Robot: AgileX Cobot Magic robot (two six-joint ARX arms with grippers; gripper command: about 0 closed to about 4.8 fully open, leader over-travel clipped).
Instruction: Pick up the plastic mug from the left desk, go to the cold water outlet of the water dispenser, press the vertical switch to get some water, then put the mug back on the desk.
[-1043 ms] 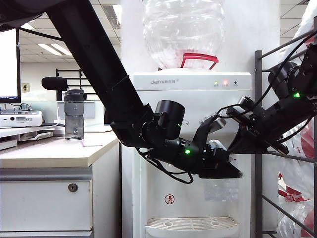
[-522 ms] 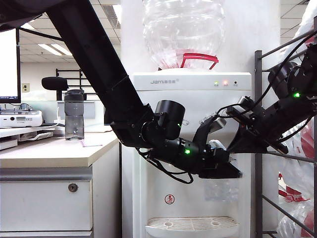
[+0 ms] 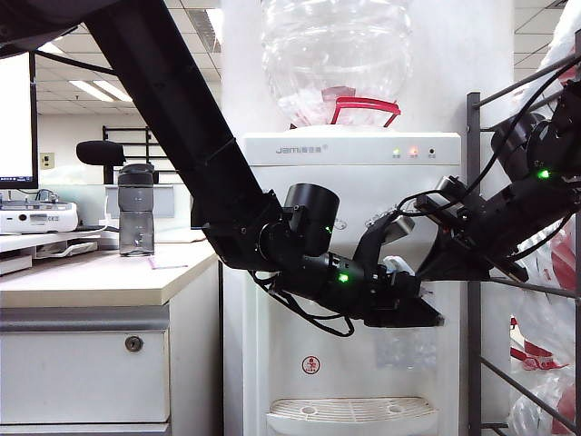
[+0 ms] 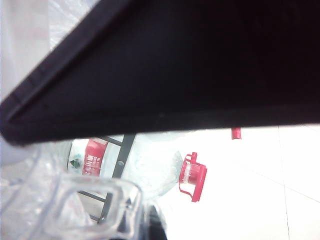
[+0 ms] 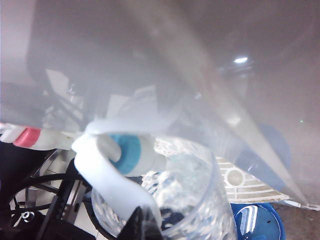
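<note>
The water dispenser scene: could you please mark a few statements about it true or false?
1. The plastic mug sits under the cold water outlet. True.
2. The mug stands on the left desk. False: the left gripper holds it at the water dispenser.
3. Water is in the mug. True.
4. The right gripper hangs over the desk. False: it is shut at the taps.
5. A grey bottle stands on the desk. True.

Blue-banded white cold water outlet point(image 5: 131, 154)

ceiling light panels point(image 3: 91, 89) lit | white wall point(image 3: 472, 54) behind | metal rack point(image 3: 474, 272) at right
</note>
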